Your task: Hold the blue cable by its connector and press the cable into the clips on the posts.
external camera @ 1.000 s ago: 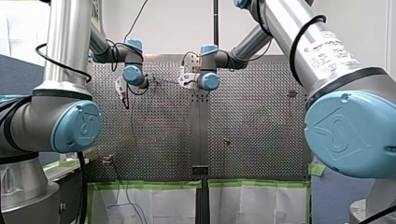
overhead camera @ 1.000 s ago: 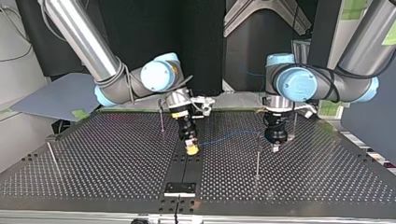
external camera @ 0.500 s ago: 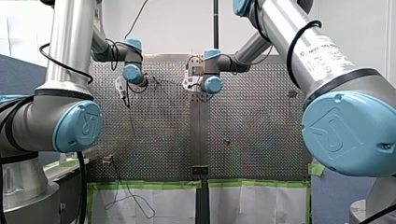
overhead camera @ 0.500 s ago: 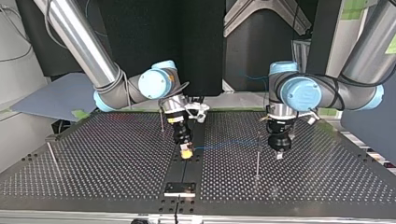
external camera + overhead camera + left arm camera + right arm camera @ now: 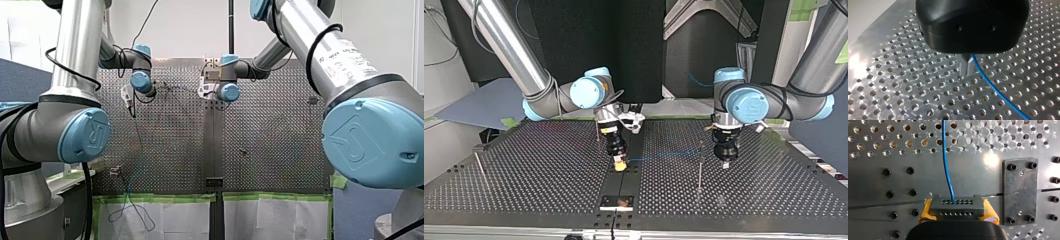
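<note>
The thin blue cable (image 5: 946,167) leaves the upper row of holes of its connector (image 5: 956,208), a dark grey block clamped between the yellow pads (image 5: 990,213) of my right gripper (image 5: 958,214). In the top view it runs nearly level past the upper part of a thin upright post (image 5: 699,175) to my left gripper (image 5: 726,161), whose metal fingers (image 5: 964,66) pinch it. The clip is too small to see.

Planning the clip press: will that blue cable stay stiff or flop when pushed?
Probably floppy: the blue cable is thin and curves leaving the connector. It likely holds a straight line only under tension, as between my right gripper and my left gripper. Probably light.
</note>
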Controlling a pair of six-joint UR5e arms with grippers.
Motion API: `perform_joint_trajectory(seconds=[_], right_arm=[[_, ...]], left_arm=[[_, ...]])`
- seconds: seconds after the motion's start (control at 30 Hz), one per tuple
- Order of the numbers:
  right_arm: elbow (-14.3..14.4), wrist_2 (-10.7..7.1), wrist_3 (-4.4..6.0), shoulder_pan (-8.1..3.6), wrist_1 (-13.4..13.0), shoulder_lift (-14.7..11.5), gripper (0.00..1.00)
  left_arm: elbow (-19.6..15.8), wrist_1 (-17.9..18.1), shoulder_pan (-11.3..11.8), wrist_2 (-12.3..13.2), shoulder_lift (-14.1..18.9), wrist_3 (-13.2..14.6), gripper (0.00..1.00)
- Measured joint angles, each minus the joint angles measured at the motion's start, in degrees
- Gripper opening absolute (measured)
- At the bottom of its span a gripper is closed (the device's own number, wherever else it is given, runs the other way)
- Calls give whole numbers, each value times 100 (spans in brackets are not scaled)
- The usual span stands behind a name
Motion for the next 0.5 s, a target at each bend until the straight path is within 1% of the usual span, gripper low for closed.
perform_joint_trajectory(seconds=[0.03, 0.07, 0.1, 0.13, 0.2, 0.23, 0.27, 0.3, 0.33, 0.37, 0.4, 0.43, 0.47, 0.5], right_arm=[[0, -2, -3, -1, 1, 0, 0], [0, -3, -8, -1, 3, 0, 0], [0, -4, -11, -1, 4, 1, 0], [0, -5, -12, 0, 5, 1, 0], [0, -6, -15, -1, 8, 1, 0], [0, -6, -16, 0, 12, 1, 0], [0, -6, -16, 2, 22, 1, 0], [-1, -7, -16, 2, 29, 1, 0], [-3, -7, -17, 3, 35, 1, 0], [-4, -7, -17, 3, 41, 1, 0], [-5, -7, -16, 4, 43, 1, 0], [-4, -7, -17, 4, 47, 1, 0], [-3, -7, -19, 3, 53, 1, 0], [-2, -7, -20, 2, 56, 1, 0]], left_arm=[[0, -22, 2, -13, 0, 26, 18], [0, -44, 4, -29, -1, 54, 30], [0, -71, 7, -43, -1, 90, 30], [0, -92, 8, -45, -1, 120, 35], [0, -144, 10, -55, 0, 187, 35], [0, -162, 9, -63, 1, 216, 38], [0, -178, 6, -70, 2, 250, 47], [0, -195, 2, -72, 4, 298, 47], [0, -203, -3, -68, 4, 331, 58], [0, -209, -6, -57, 4, 353, 80], [0, -212, -7, -29, 5, 366, 80], [0, -214, -6, -4, 5, 371, 96], [0, -217, -7, 21, 6, 374, 100], [0, -230, -11, 40, 6, 374, 100]])
